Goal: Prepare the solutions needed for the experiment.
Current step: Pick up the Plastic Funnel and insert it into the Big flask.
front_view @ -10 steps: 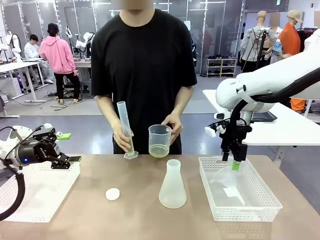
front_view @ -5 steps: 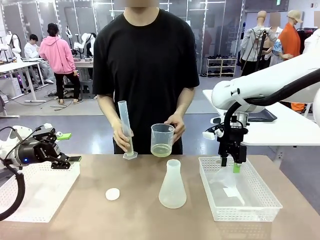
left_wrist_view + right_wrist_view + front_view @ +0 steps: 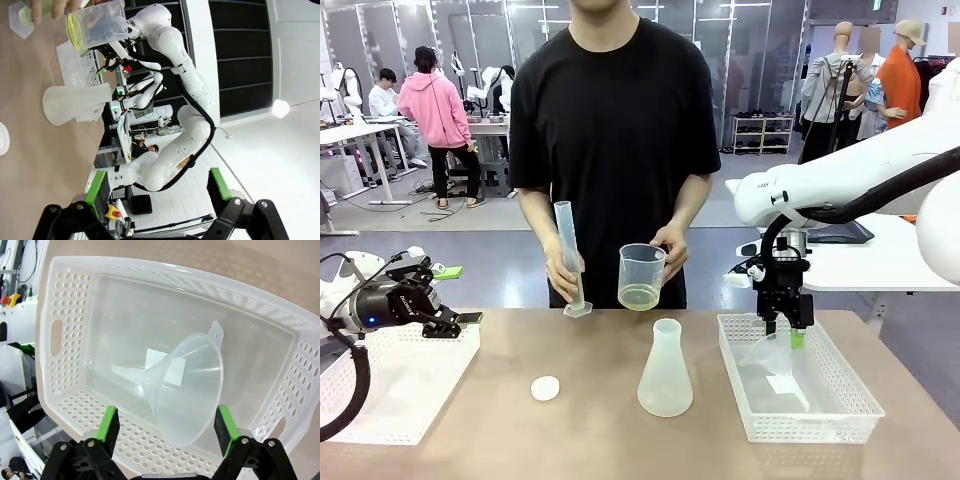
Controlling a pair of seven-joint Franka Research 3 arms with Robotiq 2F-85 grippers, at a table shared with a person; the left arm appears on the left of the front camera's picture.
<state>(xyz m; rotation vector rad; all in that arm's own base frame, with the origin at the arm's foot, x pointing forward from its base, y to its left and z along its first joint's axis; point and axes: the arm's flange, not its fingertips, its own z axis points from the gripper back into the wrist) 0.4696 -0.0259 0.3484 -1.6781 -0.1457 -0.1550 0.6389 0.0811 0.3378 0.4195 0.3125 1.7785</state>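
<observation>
A: Where is the solution?
B: It is a shallow, pale yellow-green layer in the bottom of the beaker. The person at the far edge of the bench holds the beaker up in the left hand, above that edge.
A: And the other hand?
B: The right hand grips a tall cylinder. It is tilted a little, just beside the beaker but apart from it. Its foot is at the far edge; whether it rests on the bench I cannot tell.
A: What stands on the bench?
B: A flask stands upright near the middle, with a small white cap lying to its left. The left basket sits at the left edge and the right basket at the right edge.
A: Anything in them?
B: A clear funnel lies on its side in the right basket, over a white slip.
A: The grippers?
B: The right gripper points down over the far left corner of the right basket, jaws wide apart but closing. From its wrist the funnel's bowl shows between the two green pads; whether they touch it I cannot tell. The left gripper hangs at the far right corner of the left basket, pointing toward the middle. It is also spread wide, with nothing between its fingers.
</observation>
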